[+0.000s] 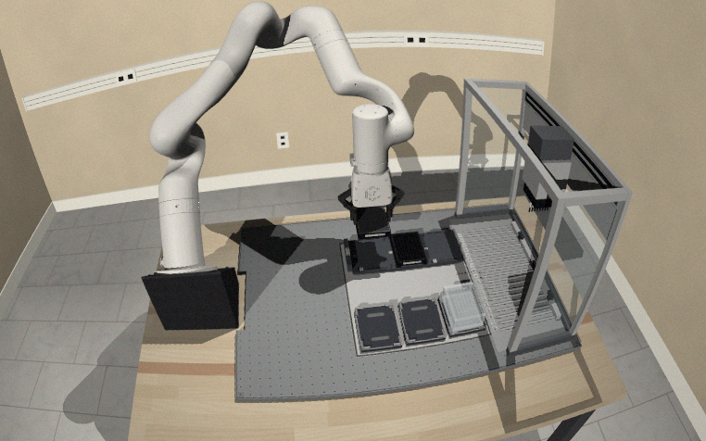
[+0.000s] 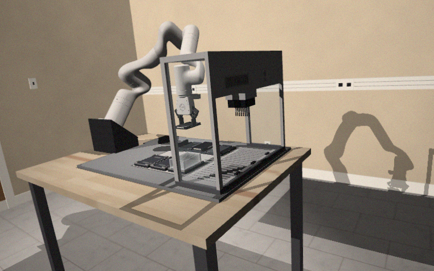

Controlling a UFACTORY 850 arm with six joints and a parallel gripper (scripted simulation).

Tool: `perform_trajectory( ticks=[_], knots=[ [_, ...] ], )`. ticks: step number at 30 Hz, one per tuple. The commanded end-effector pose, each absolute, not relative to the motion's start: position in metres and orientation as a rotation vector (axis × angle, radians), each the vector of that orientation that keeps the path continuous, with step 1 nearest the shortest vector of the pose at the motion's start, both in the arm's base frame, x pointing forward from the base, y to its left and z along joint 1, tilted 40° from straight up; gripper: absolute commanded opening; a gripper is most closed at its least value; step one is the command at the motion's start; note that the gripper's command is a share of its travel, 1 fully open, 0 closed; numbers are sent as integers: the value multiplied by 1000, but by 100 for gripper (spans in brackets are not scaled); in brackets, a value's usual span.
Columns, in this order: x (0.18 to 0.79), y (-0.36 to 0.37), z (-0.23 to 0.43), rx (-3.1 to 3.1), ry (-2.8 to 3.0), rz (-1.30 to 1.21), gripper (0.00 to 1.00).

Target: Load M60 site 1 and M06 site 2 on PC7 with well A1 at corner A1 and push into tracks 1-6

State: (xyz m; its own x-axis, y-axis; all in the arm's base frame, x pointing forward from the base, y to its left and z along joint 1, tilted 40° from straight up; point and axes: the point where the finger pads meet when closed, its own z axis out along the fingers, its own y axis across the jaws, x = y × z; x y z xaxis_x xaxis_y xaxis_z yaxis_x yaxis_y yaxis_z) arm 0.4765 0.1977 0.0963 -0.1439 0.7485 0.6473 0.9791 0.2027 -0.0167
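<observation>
My gripper (image 1: 371, 229) is shut on a dark well plate (image 1: 371, 221) and holds it level a little above the left site of the plate carrier PC7 (image 1: 402, 252). I cannot read which plate it is. In the side view the gripper (image 2: 187, 121) holds the plate (image 2: 188, 125) well above the deck. A second dark plate (image 1: 409, 247) sits on the carrier's middle site. The right site, nearest the rails, is bare. The carrier lies on the apron, left of the loading rails (image 1: 500, 274). The clear deep-well block M09 (image 1: 461, 308) sits in nest S3.
Nests S1 (image 1: 378, 327) and S2 (image 1: 422, 321) stand bare in the row in front of the carrier. The instrument's grey frame (image 1: 542, 207) encloses the rails, with a pipetting head (image 1: 548, 144) overhead. The arm's black base (image 1: 191, 296) is at the left.
</observation>
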Motion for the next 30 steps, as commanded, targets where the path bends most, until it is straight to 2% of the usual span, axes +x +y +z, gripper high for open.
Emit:
perform_trajectory(
  ticks=[1, 30],
  knots=[
    [477, 197, 97, -1601, -1955, -573, 0],
    [472, 220, 70, -1601, -1955, -573, 0]
  ],
)
